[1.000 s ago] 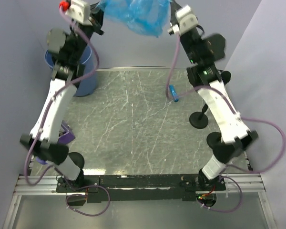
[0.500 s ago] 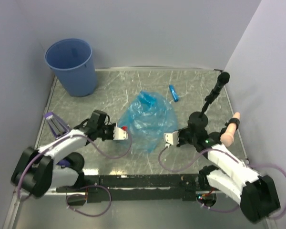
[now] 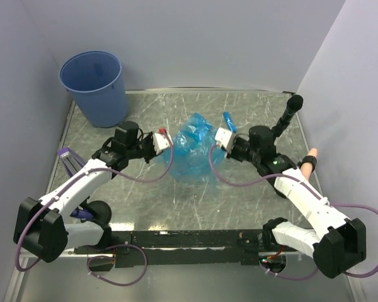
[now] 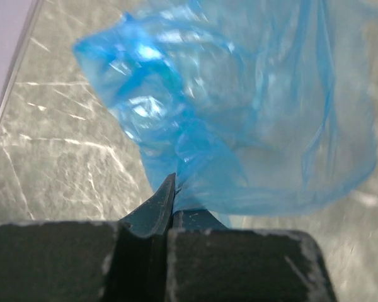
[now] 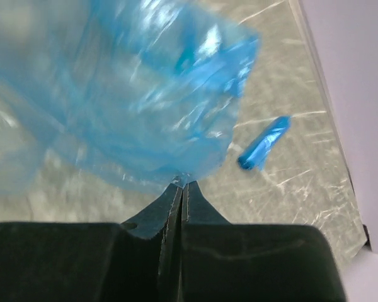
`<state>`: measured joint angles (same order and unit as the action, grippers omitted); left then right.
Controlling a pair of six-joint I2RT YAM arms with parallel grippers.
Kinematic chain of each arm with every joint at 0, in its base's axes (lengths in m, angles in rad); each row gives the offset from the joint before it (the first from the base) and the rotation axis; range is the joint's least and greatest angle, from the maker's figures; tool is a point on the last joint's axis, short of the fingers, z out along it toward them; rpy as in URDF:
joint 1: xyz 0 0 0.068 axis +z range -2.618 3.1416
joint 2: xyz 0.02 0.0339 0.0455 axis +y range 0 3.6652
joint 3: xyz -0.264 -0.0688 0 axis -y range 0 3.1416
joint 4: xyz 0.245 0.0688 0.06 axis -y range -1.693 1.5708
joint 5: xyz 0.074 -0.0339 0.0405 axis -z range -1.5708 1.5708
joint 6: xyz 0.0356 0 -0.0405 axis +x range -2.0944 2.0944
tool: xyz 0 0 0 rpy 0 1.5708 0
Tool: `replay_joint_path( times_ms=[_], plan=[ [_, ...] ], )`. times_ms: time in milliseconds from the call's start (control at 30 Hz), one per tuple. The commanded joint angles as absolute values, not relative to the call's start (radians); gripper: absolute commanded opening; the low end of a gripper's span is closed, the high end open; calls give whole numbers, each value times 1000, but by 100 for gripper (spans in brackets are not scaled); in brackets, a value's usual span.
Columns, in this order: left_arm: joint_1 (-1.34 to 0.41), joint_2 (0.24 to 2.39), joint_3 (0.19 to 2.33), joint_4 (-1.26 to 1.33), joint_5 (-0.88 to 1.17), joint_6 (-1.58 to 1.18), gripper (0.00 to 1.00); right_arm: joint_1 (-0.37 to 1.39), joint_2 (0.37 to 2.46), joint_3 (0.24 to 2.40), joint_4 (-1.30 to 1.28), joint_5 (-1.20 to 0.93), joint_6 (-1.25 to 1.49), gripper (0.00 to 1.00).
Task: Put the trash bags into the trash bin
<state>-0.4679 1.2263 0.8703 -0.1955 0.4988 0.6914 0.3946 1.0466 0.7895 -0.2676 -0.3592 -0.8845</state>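
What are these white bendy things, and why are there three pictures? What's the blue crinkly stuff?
They are two robot arms bolted to a table. One picture looks down from above; the other two come from little cameras on each wrist. The crinkly stuff is a blue trash bag. The left fingers and the right fingers are pinched shut on its edges, one each side. A small blue roll lies on the table beyond, and the blue trash bin stands at the far left corner.

Left tool point(image 4: 171, 195) clamped; right tool point(image 5: 183, 189) likewise (arms angled inward)
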Motion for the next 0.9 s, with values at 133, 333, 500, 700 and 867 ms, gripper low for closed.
replay_joint_path(
  times_ms=[133, 333, 500, 700, 867],
  plan=[
    [-378, 1385, 1288, -120, 341, 79, 1, 335, 1231, 1202, -150, -217, -329, 0],
    [-241, 1822, 2085, -431, 304, -175, 1, 288, 1636, 1815, -190, -71, -291, 0],
    [-202, 1956, 2567, -326, 308, -209, 0, 278, 1819, 2419, -175, -73, -284, 0],
    [-334, 1523, 1860, 502, 291, 150, 1, 425, 1395, 1723, 499, -257, -616, 0],
    [-437, 1337, 1308, 153, 577, 696, 1, 506, 1142, 934, 464, -391, -1070, 0]
  ],
)
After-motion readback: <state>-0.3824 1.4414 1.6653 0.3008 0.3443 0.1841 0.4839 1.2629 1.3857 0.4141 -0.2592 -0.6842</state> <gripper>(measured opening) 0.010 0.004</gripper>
